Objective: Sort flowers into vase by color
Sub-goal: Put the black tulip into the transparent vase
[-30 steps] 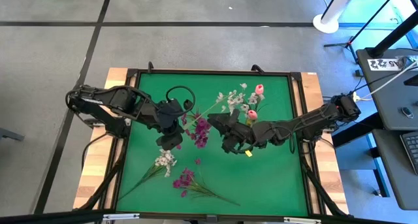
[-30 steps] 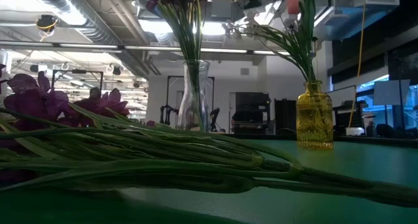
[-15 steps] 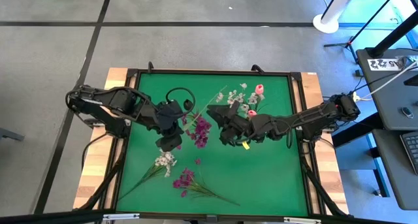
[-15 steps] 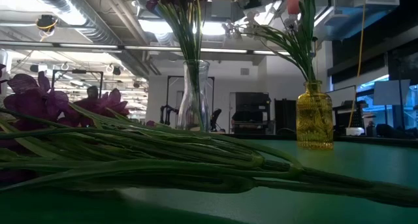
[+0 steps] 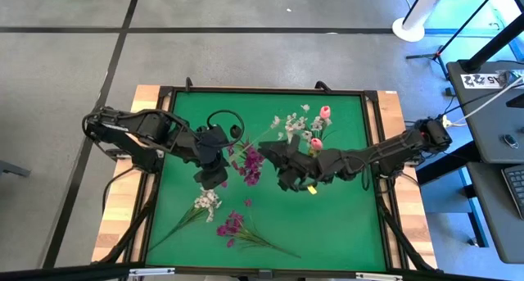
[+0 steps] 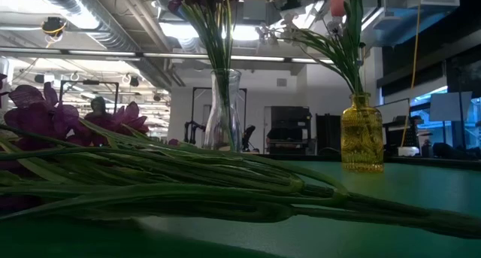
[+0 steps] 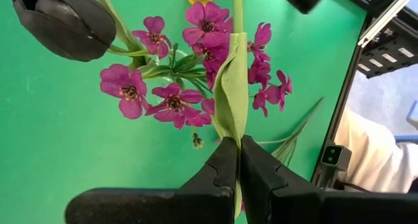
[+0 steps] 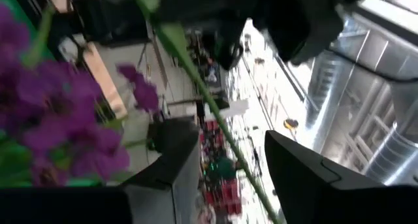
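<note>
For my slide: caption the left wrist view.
Left gripper shut on a green stem above magenta flowers.

Two matte black jointed arms, a looped black cable on the left arm [image 5: 225, 117], smooth tapered black jaws

right tool [image 5: 282, 181] | swung toward magenta flowers [image 5: 250, 162], then back out

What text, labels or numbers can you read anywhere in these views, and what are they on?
White tag on the desk to the right of the table: dark digits, too small and blurred to read with confidence.
Yellow tag near the right gripper: no print legible.
Clear vase, amber vase, green table surface: no text visible.
</note>
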